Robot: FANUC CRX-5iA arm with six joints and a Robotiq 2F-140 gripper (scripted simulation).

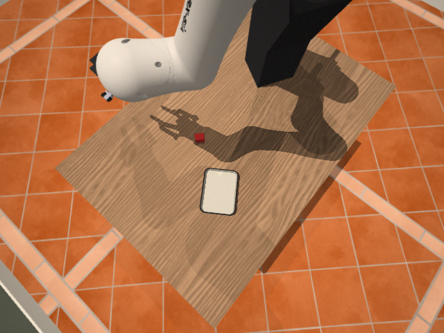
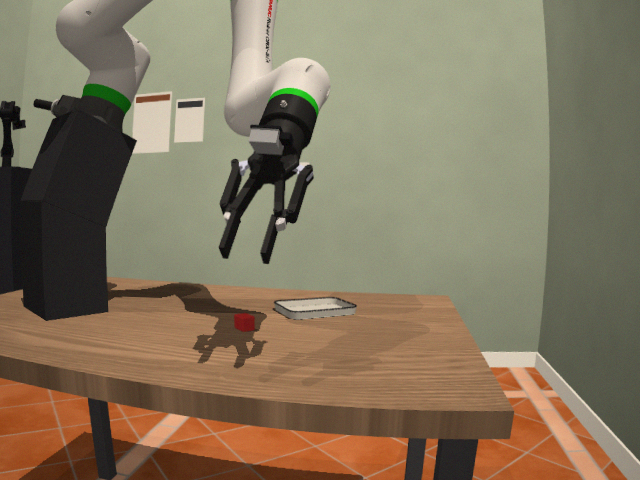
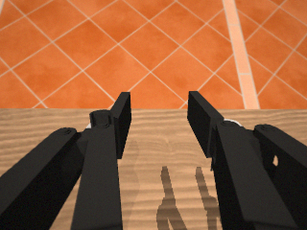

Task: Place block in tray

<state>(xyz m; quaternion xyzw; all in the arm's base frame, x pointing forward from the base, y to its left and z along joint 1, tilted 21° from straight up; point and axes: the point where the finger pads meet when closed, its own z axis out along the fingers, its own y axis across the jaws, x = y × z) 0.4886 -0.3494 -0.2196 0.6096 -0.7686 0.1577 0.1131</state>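
The black two-finger gripper [image 2: 244, 255] hangs released, probably empty, above the wooden table [image 2: 361, 372]; the small red cube block [image 2: 244, 321] lies at eleven o'clock from the white rectangular tray [image 2: 315, 306].

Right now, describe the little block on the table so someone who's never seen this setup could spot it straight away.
Start at the wooden table and find the shallow white tray near its middle. Just beside that tray, apart from it and inside the arm's dark shadow, sits the block. It is a small red cube, the only red thing on the table.
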